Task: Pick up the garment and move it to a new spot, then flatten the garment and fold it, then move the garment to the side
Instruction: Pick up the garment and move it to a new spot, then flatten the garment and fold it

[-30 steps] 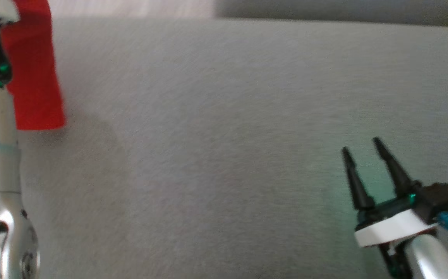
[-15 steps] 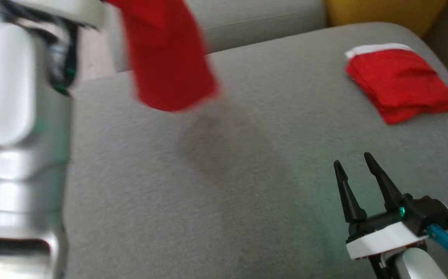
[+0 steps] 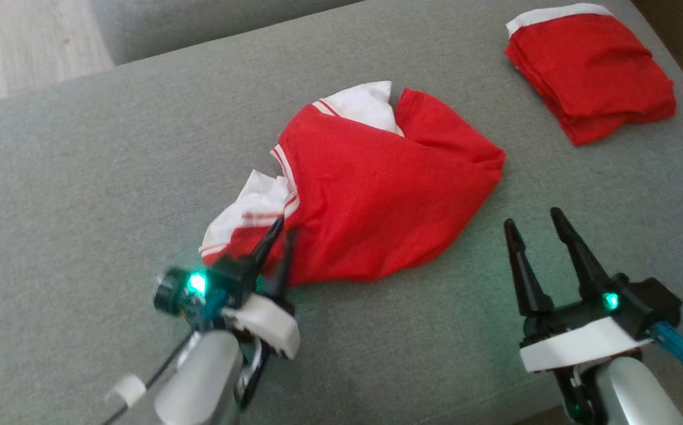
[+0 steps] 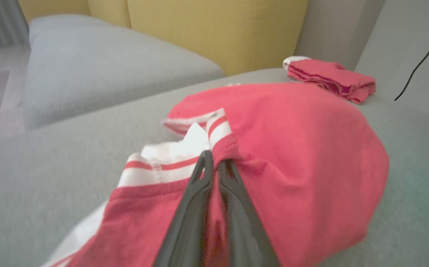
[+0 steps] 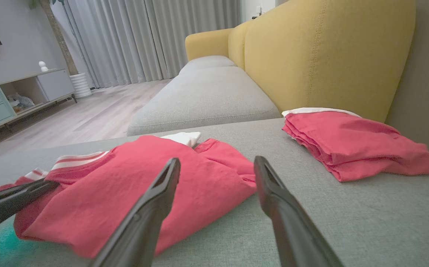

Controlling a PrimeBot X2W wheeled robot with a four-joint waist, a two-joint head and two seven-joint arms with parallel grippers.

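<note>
At the near-left edge of the garment [image 3: 376,195], the left hand [image 3: 285,227] pinched cloth, nearly together; the right hand [image 3: 530,215] hovered spread, farther off.

Soft even light, faint shadows; left wrist view blurred (edges worst).

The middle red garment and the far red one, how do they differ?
The middle garment lies crumpled, striped white trim showing; the far garment is neatly folded, one white edge showing. The left claw pinches the middle garment; nothing touches the far garment. Both are red, on the grey cushion.
</note>
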